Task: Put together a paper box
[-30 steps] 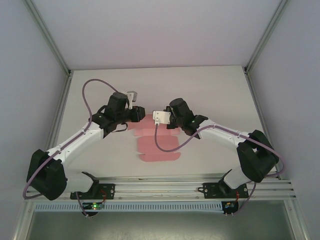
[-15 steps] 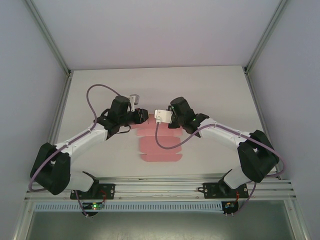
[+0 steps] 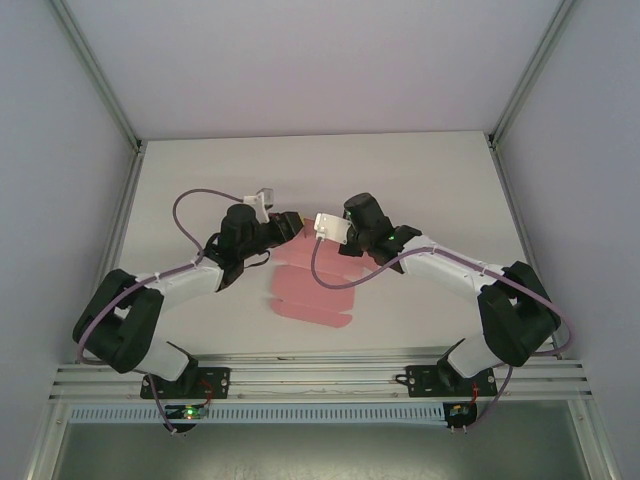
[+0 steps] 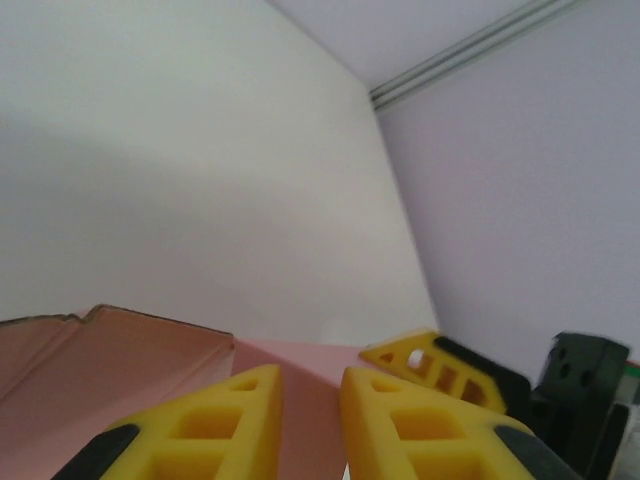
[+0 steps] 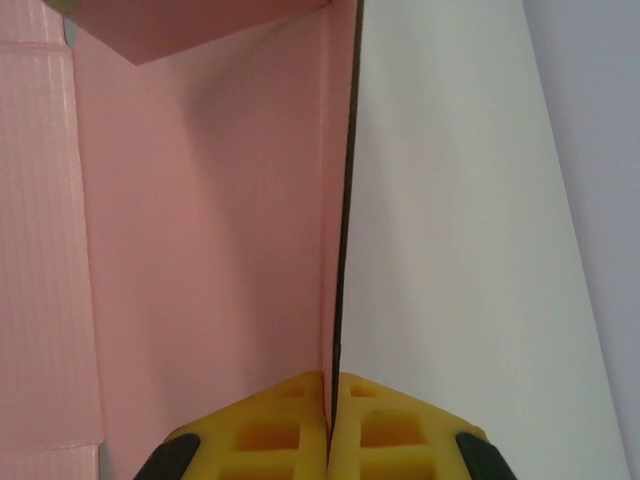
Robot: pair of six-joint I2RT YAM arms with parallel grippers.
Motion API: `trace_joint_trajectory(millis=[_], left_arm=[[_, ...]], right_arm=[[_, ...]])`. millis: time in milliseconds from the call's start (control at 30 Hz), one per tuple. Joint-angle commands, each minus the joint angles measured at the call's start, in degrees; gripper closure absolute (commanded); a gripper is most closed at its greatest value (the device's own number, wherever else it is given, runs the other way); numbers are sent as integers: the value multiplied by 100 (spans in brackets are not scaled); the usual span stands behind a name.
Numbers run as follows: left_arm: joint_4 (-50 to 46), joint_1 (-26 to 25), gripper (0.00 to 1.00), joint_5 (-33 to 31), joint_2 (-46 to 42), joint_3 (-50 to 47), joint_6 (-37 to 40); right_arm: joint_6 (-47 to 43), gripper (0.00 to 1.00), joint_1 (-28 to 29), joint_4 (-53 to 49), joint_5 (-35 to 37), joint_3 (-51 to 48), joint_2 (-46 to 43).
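**Item 1. Paper box [image 3: 295, 300], count: one.** Pink thin card, partly folded. In the overhead view most of it lies flat on the tabletop [image 3: 430, 180], near the centre. Its far edge reaches up to the two end effectors, and the rest runs from them toward 6 o'clock. The right wrist view shows one panel standing upright, seen edge-on, with a second pink flap across the corner at 11 o'clock.

**Item 2. Right end effector [image 5: 328, 380], count: one.** The yellow fingers are pressed fully together on the lower edge of the upright panel. The card rises from the fingertips toward 12 o'clock.

**Item 3. Left end effector [image 4: 311, 376], count: one.** The yellow fingers stand a narrow gap apart. Pink card shows in the gap and spreads toward 9 o'clock. Whether the pads actually pinch the card cannot be told. A yellow finger of the right end effector sits just beside it at 3 o'clock.

**Item 4. Arms, count: two.** They meet over the far edge of the card, the left at 9 o'clock of the right.
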Motion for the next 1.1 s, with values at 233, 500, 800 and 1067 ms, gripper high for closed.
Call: trace_joint_trajectory(millis=[233, 500, 800, 1067], left_arm=[[2730, -353, 78, 0, 574, -171, -1269], [4433, -362, 78, 156, 1503, -72, -2021], [2378, -357, 63, -171, 571, -236, -1016], [-2900, -350, 16, -1653, -1343, 187, 952]], right_arm=[[1034, 100, 153, 1116, -649, 6, -270], [1341, 100, 130, 1227, -722, -60, -410], [1356, 100, -29, 1100, -567, -158, -495], [1029, 100, -240, 934, -647, -451, -801]])
